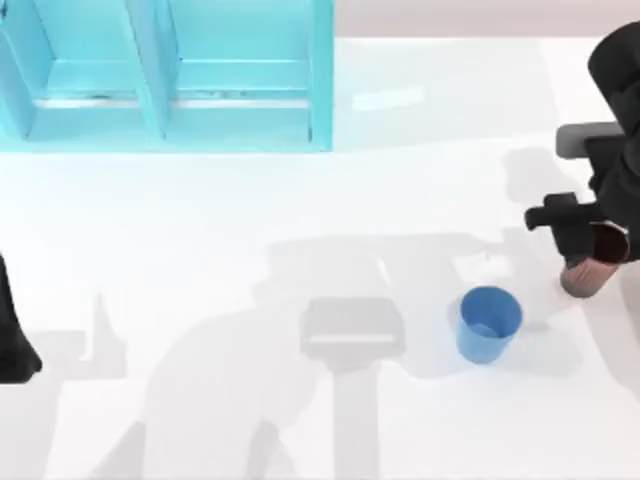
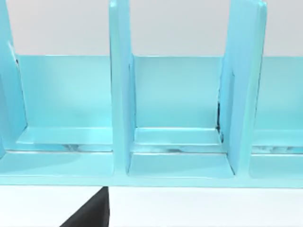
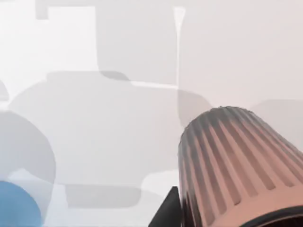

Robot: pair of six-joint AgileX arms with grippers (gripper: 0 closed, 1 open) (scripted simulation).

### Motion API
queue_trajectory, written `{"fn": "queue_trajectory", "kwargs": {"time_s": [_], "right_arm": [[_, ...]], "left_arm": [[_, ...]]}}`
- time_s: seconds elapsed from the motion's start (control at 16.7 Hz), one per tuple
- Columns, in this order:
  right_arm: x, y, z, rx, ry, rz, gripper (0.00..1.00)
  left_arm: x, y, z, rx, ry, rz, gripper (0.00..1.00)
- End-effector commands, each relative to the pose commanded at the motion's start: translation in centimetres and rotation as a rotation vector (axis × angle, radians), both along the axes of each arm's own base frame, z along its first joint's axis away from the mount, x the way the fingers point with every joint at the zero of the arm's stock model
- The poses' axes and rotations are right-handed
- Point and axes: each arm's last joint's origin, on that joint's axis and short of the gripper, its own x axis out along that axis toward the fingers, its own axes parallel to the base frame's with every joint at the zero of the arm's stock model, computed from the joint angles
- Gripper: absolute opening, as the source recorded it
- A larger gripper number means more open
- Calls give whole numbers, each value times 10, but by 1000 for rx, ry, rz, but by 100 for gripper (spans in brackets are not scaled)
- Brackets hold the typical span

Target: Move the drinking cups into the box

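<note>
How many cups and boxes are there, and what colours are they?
Blue cup: 1
Reddish-brown cup: 1
Light blue box: 1
Total: 3 things, 2 cups and 1 box.

Both arms are matte black; the right arm (image 1: 612, 130) carries the reddish-brown cup.
</note>
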Motion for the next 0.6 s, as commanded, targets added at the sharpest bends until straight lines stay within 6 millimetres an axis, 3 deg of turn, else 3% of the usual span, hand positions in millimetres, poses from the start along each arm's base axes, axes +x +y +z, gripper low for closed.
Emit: {"fn": "queue_trajectory", "kwargs": {"time_s": [0.18,0.36,0.6], "right_arm": [[10,-7,37,15,-114,41,0],[13,-28,71,18,-174,52,0],[4,-71,85,3,-75,0,0]], "left_arm": [[0,0,0,0,0,0,100],[0,0,0,0,0,0,100],[0,0,0,0,0,0,100]]}}
